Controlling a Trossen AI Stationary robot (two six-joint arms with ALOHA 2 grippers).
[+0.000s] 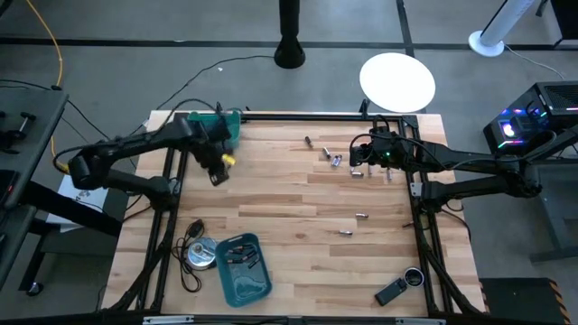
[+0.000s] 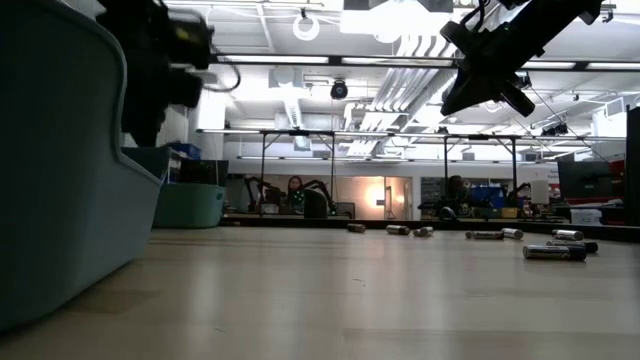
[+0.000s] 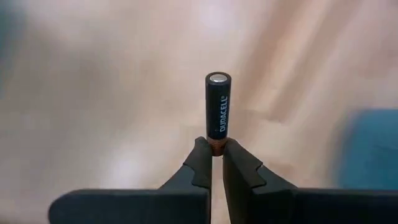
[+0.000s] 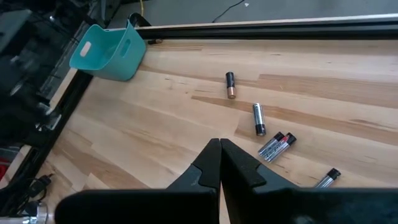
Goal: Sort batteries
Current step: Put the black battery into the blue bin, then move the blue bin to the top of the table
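My left gripper (image 3: 216, 149) is shut on a black battery (image 3: 218, 106) with a copper band. It hangs above the table beside the teal bin at the far left corner (image 1: 228, 126). My right gripper (image 4: 220, 148) is shut and empty, and it hovers over the far right part of the table (image 1: 361, 159). Loose batteries lie on their sides on the wood ahead of it (image 4: 230, 84), (image 4: 259, 119), (image 4: 277, 146). Others lie nearer the middle (image 1: 361, 215). A second teal bin (image 1: 244, 268) at the near edge has several cells in it. My left gripper pinches the battery's copper-banded end (image 3: 216, 145) between its two fingertips. The battery sits crosswise to the fingers, its silvery end (image 3: 217, 78) tipped up toward the wrist camera. It is lifted clear of the table.
A round silver disc with a black cable (image 1: 200, 255) lies beside the near bin. A black gadget with a round lens (image 1: 397, 287) sits at the near right. Black frame rails run along the table's left, right and far edges (image 1: 307, 116). Bare wood fills the middle.
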